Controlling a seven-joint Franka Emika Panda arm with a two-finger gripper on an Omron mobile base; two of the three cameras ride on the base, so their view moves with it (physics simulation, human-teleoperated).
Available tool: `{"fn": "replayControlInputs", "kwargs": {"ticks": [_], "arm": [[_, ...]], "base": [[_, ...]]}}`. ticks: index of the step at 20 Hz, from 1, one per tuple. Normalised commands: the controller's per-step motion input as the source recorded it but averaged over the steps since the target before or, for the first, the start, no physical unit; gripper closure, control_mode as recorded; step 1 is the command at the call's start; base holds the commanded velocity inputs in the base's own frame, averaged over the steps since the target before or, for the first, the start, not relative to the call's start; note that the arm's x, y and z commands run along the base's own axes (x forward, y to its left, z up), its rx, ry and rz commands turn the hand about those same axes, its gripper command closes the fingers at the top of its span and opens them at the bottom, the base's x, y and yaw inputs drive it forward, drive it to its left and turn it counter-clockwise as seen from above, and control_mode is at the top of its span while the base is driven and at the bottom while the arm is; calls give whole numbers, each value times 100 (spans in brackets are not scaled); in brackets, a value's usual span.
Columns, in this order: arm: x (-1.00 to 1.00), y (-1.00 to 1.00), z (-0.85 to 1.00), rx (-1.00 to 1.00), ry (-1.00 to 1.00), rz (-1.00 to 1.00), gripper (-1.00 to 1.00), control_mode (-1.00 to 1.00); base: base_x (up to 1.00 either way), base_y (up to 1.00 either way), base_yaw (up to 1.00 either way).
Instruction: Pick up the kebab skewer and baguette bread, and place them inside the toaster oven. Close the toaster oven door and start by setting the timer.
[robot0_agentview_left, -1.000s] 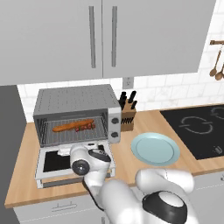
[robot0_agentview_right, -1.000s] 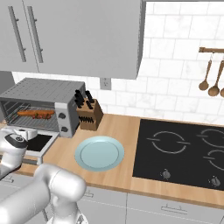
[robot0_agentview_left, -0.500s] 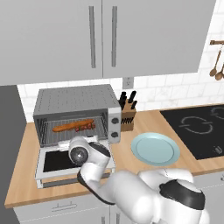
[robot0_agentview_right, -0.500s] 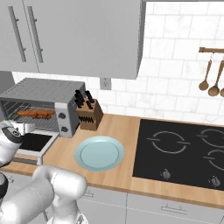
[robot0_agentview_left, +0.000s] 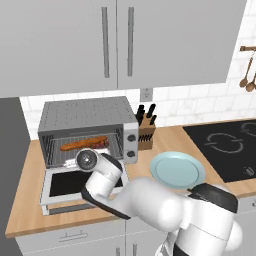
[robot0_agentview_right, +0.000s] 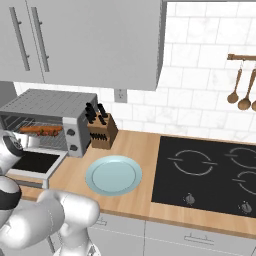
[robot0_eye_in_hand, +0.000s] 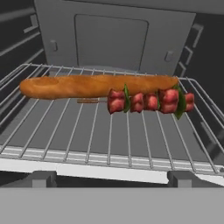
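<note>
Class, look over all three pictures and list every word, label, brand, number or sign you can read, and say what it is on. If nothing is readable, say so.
No readable text in any view.
Toaster oven: no brand or label; no readable marks around its two knobs.
Hob: only ring outlines, and no legible marks by its knobs.
Knife block, plate, cupboard doors: plain.
</note>
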Motion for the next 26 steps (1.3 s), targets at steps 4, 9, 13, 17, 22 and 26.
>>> {"fn": "replayControlInputs", "kwargs": {"ticks": [4,9,13,17,22,26], "arm": [[3,0,0,0,1,0,-100,-100],[2,0,-18,2,0,0,-100,-100],[10,0,-16,8,0,0,-100,-100],[13,0,-13,11,0,0,-100,-100],[7,0,-20,3,0,0,-100,-100],[22,0,-4,0,0,0,-100,-100]], "base": [[0,0,0],[0,0,0],[0,0,0],[0,0,0],[0,0,0],[0,0,0]]}}
